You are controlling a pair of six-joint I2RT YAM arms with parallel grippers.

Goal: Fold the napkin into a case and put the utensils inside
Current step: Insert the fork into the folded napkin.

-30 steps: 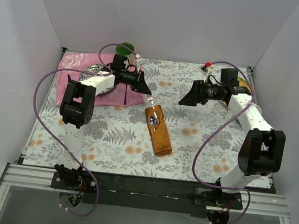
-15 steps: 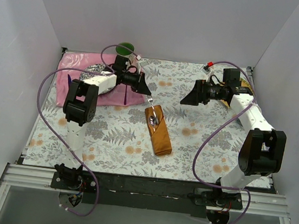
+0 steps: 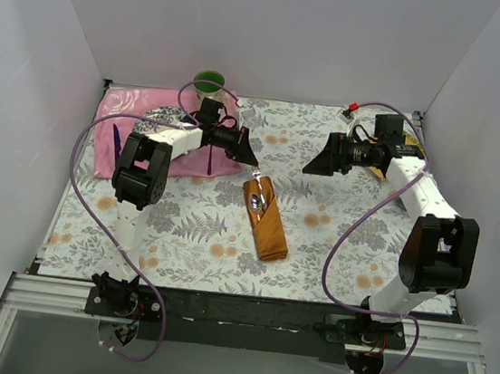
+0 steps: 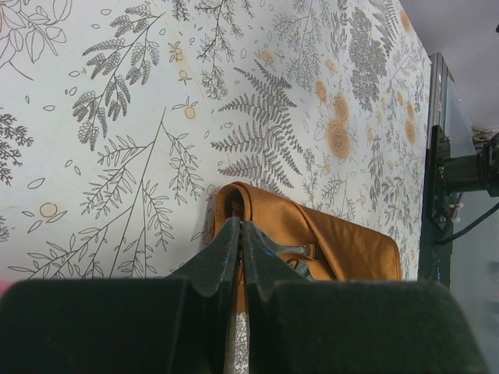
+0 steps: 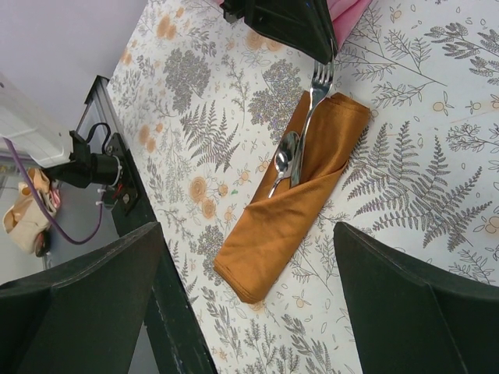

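Overhead, the left arm has swung its elbow inward over the last second, while the left gripper (image 3: 252,160) stays pinched shut on the tine end of the fork (image 5: 310,125) at the 12 o'clock end of the case (image 3: 266,222); case and spoon (image 5: 286,147) have not shifted, and insertion looks only just begun. The fork's handle runs into the case, spoon beside it at the mouth. At 2 o'clock hovers the right gripper (image 3: 317,164), jaws wide, empty. At 11 o'clock stands the green cup (image 3: 210,81), contents unseen
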